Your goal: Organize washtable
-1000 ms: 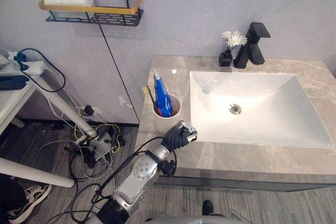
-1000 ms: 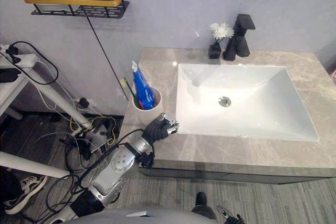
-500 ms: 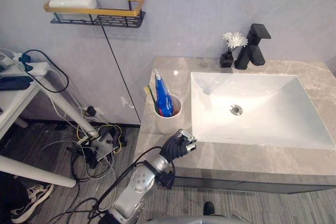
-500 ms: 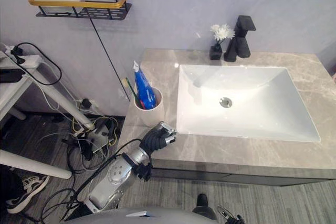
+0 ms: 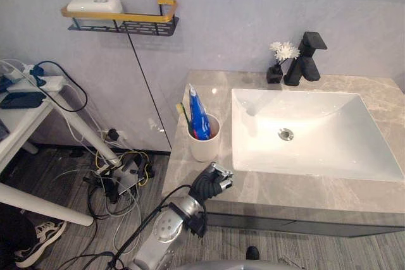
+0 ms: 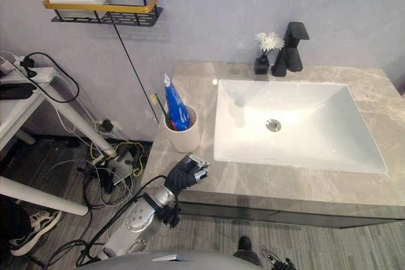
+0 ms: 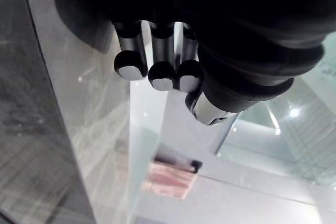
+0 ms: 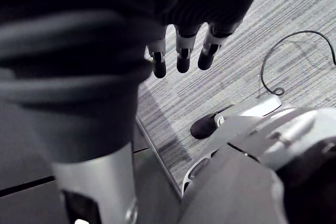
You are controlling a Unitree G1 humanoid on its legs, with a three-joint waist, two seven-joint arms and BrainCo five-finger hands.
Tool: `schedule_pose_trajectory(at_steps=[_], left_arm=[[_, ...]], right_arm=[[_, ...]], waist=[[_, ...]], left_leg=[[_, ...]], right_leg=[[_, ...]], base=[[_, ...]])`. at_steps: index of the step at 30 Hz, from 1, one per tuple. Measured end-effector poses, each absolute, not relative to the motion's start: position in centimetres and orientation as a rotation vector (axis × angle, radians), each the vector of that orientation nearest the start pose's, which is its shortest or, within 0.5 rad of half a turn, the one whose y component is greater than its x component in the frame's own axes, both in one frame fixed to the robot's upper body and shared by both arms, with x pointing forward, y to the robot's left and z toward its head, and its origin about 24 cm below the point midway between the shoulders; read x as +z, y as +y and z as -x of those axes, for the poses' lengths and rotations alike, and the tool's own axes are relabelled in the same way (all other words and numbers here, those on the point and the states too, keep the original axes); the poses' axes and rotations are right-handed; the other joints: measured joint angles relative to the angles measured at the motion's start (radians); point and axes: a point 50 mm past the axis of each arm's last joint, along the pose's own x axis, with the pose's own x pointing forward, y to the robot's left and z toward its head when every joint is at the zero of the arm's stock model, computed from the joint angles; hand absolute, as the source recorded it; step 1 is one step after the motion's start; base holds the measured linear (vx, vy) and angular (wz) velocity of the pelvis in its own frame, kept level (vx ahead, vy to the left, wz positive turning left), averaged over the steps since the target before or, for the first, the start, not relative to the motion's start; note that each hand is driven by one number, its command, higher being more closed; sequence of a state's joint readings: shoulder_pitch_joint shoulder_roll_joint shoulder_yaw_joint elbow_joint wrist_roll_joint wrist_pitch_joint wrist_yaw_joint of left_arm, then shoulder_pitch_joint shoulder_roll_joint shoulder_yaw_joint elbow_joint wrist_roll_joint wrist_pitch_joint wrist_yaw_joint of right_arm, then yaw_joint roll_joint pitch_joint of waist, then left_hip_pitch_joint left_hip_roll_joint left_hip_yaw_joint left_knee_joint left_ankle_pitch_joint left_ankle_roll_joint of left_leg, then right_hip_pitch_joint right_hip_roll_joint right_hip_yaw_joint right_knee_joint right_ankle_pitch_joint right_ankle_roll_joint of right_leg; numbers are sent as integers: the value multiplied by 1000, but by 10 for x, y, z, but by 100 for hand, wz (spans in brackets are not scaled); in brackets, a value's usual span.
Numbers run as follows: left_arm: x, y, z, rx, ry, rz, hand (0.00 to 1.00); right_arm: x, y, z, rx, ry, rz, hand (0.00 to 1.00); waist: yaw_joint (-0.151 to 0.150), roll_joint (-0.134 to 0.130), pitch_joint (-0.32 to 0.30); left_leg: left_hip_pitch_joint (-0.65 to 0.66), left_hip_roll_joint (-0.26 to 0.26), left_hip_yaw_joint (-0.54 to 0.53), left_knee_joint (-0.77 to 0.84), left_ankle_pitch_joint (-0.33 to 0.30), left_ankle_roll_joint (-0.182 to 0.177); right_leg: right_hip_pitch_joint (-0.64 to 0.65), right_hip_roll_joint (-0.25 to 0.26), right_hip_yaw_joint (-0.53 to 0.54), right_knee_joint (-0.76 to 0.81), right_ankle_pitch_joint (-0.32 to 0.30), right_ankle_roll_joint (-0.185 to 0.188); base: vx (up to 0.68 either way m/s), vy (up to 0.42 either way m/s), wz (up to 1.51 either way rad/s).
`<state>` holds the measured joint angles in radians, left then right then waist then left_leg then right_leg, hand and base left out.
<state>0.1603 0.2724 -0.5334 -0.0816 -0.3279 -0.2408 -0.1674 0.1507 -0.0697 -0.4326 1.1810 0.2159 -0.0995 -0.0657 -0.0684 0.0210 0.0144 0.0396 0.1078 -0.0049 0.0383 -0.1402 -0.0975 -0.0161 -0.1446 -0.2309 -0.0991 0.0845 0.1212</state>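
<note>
A humanoid robot's left robot hand (image 5: 212, 183) hangs at the front edge of the grey marble worktop (image 5: 304, 188), off the left front corner of the white sink (image 5: 354, 124). Its fingers are curled in on themselves and grip nothing. The right robot hand (image 8: 182, 56) hangs low over the striped floor (image 8: 273, 9), away from the sink, with its fingers loose and straight and nothing in them.

The tidying looks close to finished. A white cup (image 5: 204, 145) stands upright just left of the sink. It holds a blue toothpaste tube (image 5: 197, 113) with its cap end down, and a toothbrush (image 5: 183, 115) that leans toward the side away from the sink. A black tap (image 5: 305, 58) and a small flower vase (image 5: 278, 61) stand behind the sink. A white soap case (image 5: 95, 4) sits on the wall shelf (image 5: 126, 20), high up and well to the left of the sink. Nothing lies loose on the stone around the sink.

The hand appears to be between steps. If the cup needs straightening, the left arm must rise above the worktop edge and uncurl its fingers first. It should then close on the cup low down, because the tall tube could tip the cup toward the sink.
</note>
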Motion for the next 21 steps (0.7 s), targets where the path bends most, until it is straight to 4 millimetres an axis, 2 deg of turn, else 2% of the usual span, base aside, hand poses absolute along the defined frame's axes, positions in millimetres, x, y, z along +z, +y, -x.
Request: schedule_pose_trajectory(at_steps=[17, 21], left_arm=[[30, 127, -207, -366, -64, 82, 100], [30, 131, -208, -349, -69, 60, 100]], right_arm=[[-169, -224, -32, -659, 1159, -286, 0], [-169, -224, -32, -657, 1159, -285, 0]], waist=[[3, -10, -6], [3, -11, -7]], left_leg=[[0, 0, 1, 0, 0, 0], [0, 0, 2, 0, 0, 0]], right_leg=[[0, 0, 1, 0, 0, 0], [-1, 0, 1, 0, 0, 0]], base=[[0, 0, 0], [0, 0, 0]])
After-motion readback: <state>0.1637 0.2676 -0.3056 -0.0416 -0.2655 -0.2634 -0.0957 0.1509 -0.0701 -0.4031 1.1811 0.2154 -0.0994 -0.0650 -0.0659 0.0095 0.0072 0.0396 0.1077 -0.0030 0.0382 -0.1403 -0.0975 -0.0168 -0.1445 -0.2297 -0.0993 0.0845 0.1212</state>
